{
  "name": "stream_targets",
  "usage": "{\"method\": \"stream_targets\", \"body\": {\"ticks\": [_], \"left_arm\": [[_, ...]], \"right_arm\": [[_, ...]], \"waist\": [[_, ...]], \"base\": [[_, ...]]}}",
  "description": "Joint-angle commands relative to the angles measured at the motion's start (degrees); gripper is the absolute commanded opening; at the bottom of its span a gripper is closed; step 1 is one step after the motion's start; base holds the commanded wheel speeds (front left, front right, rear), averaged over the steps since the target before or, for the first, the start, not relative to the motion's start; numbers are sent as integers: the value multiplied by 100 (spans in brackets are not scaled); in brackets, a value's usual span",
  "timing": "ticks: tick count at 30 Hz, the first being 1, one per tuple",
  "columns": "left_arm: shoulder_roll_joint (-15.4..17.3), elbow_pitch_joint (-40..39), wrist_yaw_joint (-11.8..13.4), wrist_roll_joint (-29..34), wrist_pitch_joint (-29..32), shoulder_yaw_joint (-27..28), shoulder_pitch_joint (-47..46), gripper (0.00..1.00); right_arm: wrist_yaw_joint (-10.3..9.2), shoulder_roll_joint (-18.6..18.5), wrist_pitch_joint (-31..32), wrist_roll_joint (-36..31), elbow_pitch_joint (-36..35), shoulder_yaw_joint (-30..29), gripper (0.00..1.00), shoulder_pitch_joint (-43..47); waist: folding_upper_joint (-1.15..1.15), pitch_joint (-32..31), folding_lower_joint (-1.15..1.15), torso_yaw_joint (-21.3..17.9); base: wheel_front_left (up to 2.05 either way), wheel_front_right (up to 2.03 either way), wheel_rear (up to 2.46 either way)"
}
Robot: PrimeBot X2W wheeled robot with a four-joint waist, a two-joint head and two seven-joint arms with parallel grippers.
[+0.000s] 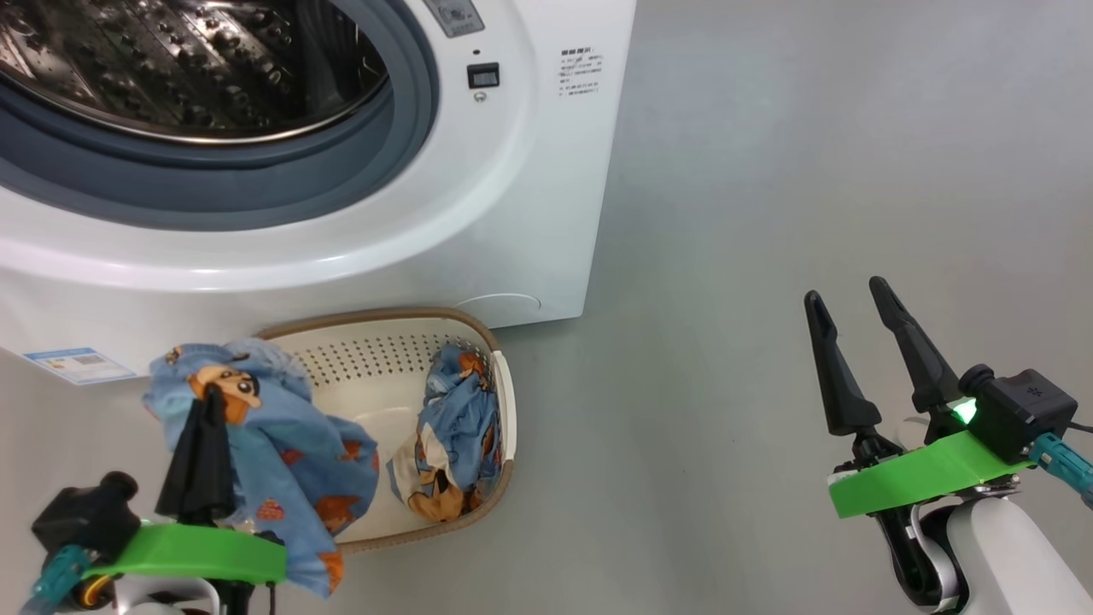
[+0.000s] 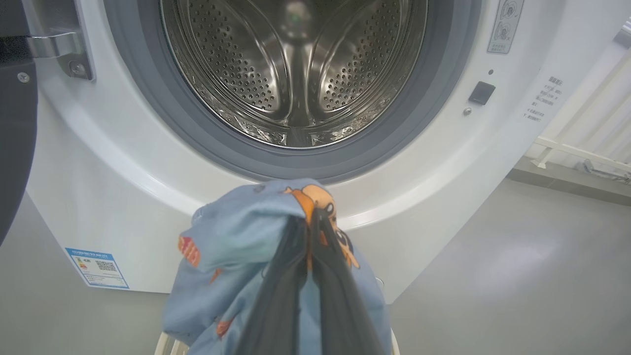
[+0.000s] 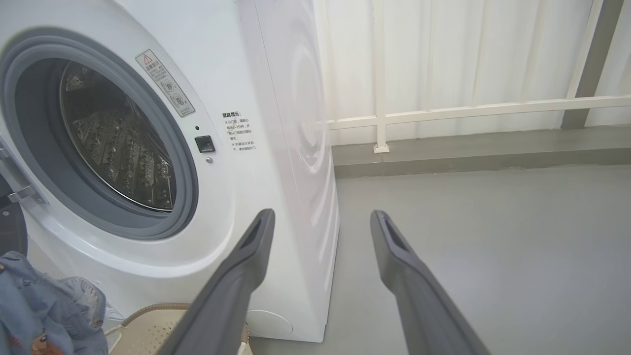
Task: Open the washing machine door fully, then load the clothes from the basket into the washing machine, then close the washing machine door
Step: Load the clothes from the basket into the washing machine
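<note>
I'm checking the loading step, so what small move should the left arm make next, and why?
Probably raise the held garment and carry it forward into the drum. The left jaws are shut on it, it hangs above the basket, lower than the drum's opening, and the door stands open. A second bundle lies in the basket.

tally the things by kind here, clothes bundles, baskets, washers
light blue cartoon-print fabric bundles: 2
cream perforated plastic basket: 1
white front-loading washing machine: 1
total: 4
</note>
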Motion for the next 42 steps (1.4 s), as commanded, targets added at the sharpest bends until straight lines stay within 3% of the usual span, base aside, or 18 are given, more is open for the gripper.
{"method": "stream_targets", "body": {"ticks": [1,11,22,29,42], "left_arm": [[91,-199,-12,59,-52,230,-10,0],[93,-456,-12,56,-52,460,-537,0],[640,-228,-12,372,-52,560,-2373,0],[904,774,-12,728,-52,572,-3904,0],[1200,3073,61,994,-52,684,-5416,0]], "right_arm": [[43,-70,-45,2,-171,72,100,37],[43,13,-45,-33,-229,33,100,-101],[43,172,-45,-49,-257,117,100,-447],[43,279,-45,-44,-285,171,100,-649],[43,479,-45,-9,-339,272,100,-849]], "waist": [[0,28,0,-3],[0,394,0,-83],[0,933,0,-294],[0,1259,0,-503],[0,1746,0,-927]], "base": [[0,0,0],[0,0,0],[0,0,0],[0,0,0],[0,0,0]]}}
